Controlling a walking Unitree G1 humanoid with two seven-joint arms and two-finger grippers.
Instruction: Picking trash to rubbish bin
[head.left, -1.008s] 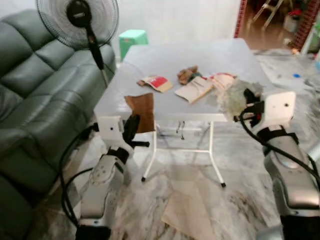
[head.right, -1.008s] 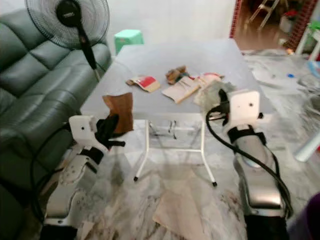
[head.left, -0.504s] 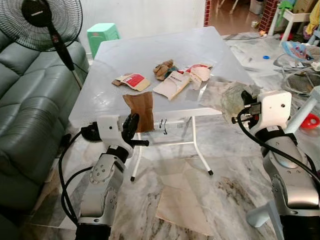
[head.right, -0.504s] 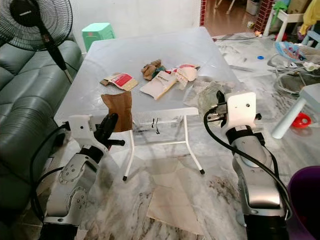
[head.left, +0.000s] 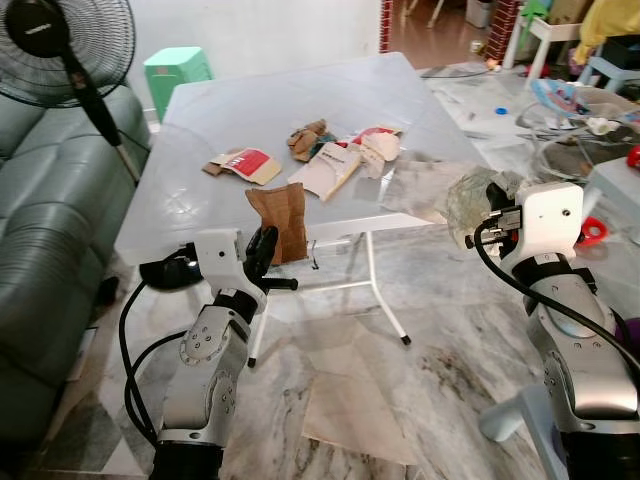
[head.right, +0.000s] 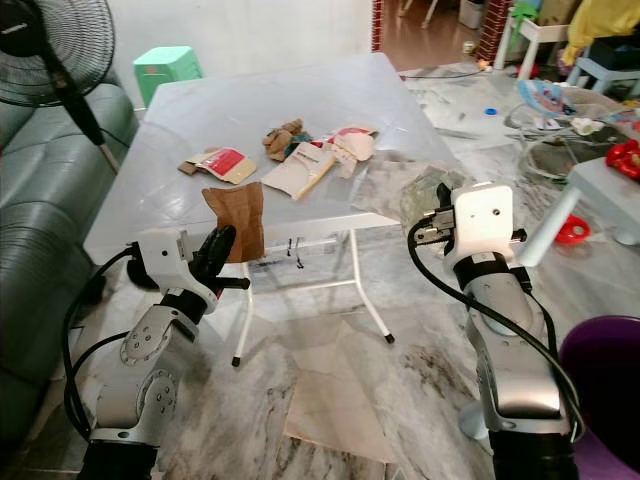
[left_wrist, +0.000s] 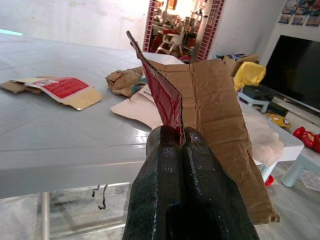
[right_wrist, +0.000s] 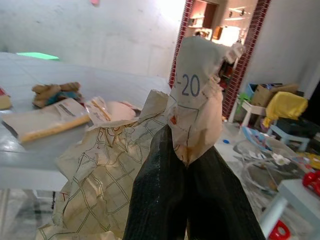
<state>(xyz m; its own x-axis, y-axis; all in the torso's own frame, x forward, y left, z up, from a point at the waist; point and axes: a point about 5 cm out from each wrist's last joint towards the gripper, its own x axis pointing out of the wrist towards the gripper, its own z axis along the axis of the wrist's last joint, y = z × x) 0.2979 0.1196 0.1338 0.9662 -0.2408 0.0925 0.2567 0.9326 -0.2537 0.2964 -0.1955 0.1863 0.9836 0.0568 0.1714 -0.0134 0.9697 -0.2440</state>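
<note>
At the near edge of a white folding bench (head.left: 300, 100) in a living room, the robot's left gripper (head.left: 262, 247) holds its jaws closed on the lower edge of a piece of brown cardboard (head.left: 283, 220), which stands upright from the black fingers (left_wrist: 170, 165) and shows a red inner face in the left wrist view. To the right, just off the bench's near corner, the right gripper (head.right: 437, 222) has its jaws clamped on a crumpled sheet of printed paper (right_wrist: 125, 165), pinched at a fold so that one flap rises above the fingers (right_wrist: 165, 190) and the rest hangs loose beside and below them. More trash lies on the bench top, well apart from both grippers: a flattened red-and-tan carton (head.left: 240, 164), a crumpled brown wad (head.left: 305, 139), a pale paper bag (head.left: 330, 168) and a red-and-white wrapper (head.left: 378, 141). A flat sheet of cardboard (head.left: 360, 400) lies on the marble floor (head.left: 450, 340) between the two arms. A standing fan (head.left: 60, 50) and a green sofa (head.left: 45, 260) are on the left, and the rim of a purple bin (head.right: 610, 370) shows at the lower right.
</note>
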